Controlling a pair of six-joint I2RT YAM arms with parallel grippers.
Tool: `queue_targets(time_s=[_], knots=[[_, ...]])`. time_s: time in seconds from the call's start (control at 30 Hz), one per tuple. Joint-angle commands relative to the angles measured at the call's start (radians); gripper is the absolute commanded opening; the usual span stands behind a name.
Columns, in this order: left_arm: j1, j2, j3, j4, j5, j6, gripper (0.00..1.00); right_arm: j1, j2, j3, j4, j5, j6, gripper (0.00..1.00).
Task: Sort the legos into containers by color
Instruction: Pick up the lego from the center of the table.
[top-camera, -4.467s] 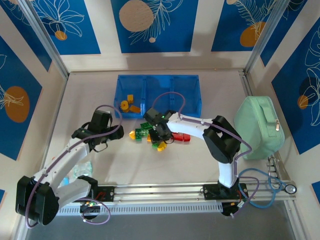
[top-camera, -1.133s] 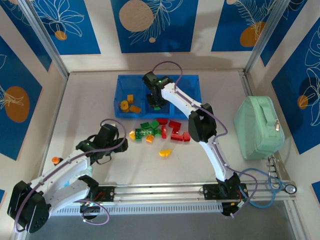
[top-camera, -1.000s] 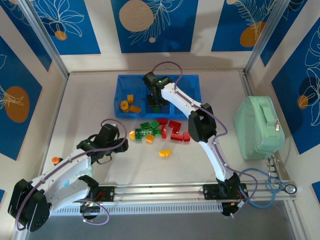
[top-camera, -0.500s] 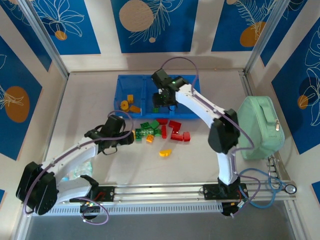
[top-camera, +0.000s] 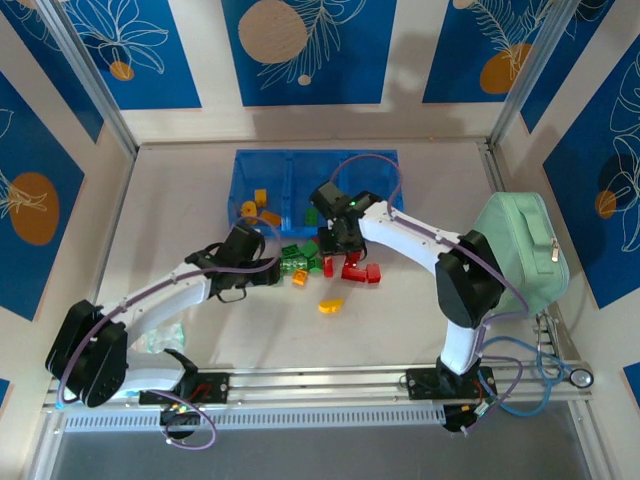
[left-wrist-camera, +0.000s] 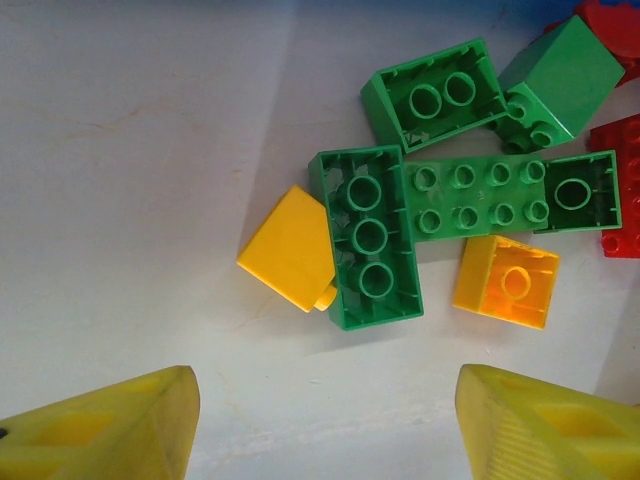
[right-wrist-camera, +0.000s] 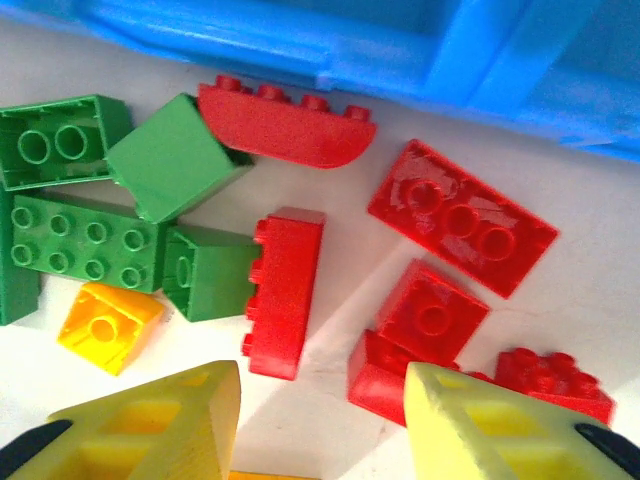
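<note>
The left gripper (left-wrist-camera: 325, 415) and right gripper (right-wrist-camera: 322, 415) hang released and empty over the bricks (top-camera: 352, 271) crowded just before the tray (top-camera: 250, 165), so closing there may pinch two colours together or scatter neighbours.

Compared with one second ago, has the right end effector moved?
Yes. The right end effector has pulled back toward the near side, from above the middle of the blue tray to the red bricks just outside it.
</note>
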Motion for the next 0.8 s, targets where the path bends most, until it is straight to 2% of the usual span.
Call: queue_targets(time_s=[0.0, 0.4, 0.57, 0.77], knots=[[-0.012, -0.021, 0.013, -0.007, 0.002, 0.012, 0.68, 0.02, 0.049, 0.008, 0.025, -0.034, 0.042, 0.46], [-0.012, -0.078, -0.051, -0.024, -0.014, -0.005, 0.68, 0.036, 0.173, 0.022, 0.026, -0.01, 0.065, 0.41], [-0.012, -0.08, -0.048, -0.023, -0.019, -0.003, 0.68, 0.042, 0.179, 0.006, 0.025, -0.005, 0.071, 0.34], [-0.011, -0.071, -0.039, -0.024, -0.021, 0.005, 0.68, 0.049, 0.103, 0.005, -0.006, 0.035, 0.072, 0.24]])
